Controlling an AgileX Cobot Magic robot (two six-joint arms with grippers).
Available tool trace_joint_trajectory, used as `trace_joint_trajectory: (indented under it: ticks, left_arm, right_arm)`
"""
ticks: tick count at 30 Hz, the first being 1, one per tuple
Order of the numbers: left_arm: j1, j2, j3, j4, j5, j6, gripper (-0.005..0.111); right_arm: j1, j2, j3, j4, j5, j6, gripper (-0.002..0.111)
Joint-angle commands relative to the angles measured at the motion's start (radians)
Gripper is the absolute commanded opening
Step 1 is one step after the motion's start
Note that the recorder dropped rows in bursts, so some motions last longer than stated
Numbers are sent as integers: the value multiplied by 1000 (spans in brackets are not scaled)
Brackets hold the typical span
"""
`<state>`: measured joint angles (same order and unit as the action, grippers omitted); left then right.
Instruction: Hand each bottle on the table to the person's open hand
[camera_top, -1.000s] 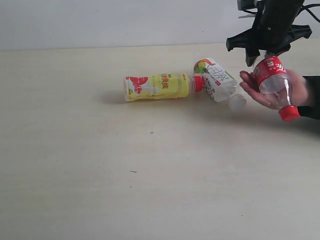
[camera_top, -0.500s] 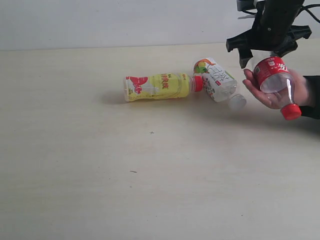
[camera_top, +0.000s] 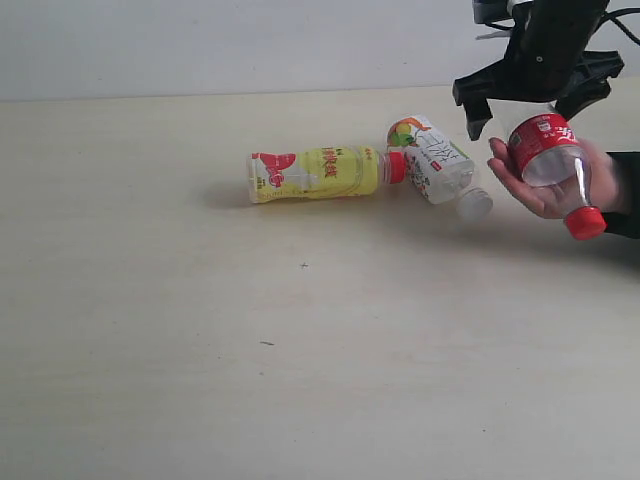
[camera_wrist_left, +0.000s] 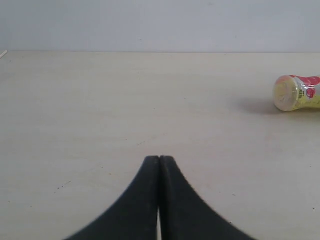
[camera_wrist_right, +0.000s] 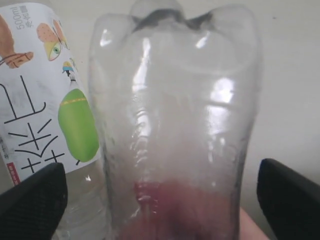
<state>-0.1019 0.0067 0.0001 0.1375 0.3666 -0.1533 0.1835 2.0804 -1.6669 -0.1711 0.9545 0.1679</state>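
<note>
A clear bottle with red label and cap (camera_top: 552, 165) lies tilted in the person's open hand (camera_top: 528, 192) at the right edge. My right gripper (camera_top: 531, 104) hangs just above it, open, its fingers spread to either side and apart from it. The right wrist view shows that bottle's clear base (camera_wrist_right: 175, 125) between the right gripper's (camera_wrist_right: 160, 200) wide-set fingers. On the table (camera_top: 200, 330) a yellow red-capped bottle (camera_top: 318, 172) lies on its side, beside a white-and-green-labelled, white-capped bottle (camera_top: 436, 162). My left gripper (camera_wrist_left: 160, 160) is shut and empty over the table. A second white-capped bottle is out of view.
The person's dark sleeve (camera_top: 625, 195) enters at the right edge. A pale wall (camera_top: 250, 45) backs the table's far edge. The yellow bottle's base (camera_wrist_left: 297, 93) shows at the far right of the left wrist view. The white-labelled bottle (camera_wrist_right: 45, 115) lies close beside the handed one.
My right gripper's fingers have spread apart and let go of the red-labelled bottle. The bottle now rests in the hand. The other bottles have not moved.
</note>
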Motion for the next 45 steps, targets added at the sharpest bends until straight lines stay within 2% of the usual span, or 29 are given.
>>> trace_joint_trajectory:
  ticks: [1, 15, 29, 45]
  left_arm:
    - [2, -7, 0, -1, -7, -4, 0]
    - [2, -7, 0, -1, -7, -4, 0]
    - [2, -7, 0, -1, -7, -4, 0]
    - [2, -7, 0, -1, -7, -4, 0]
  right_arm:
    - [-4, -23, -7, -7, 4, -15, 97]
    - [14, -267, -7, 45, 61, -114, 97]
    - [14, -504, -7, 201, 259, -272, 97]
    - [14, -628, -5, 330, 254, -323, 97]
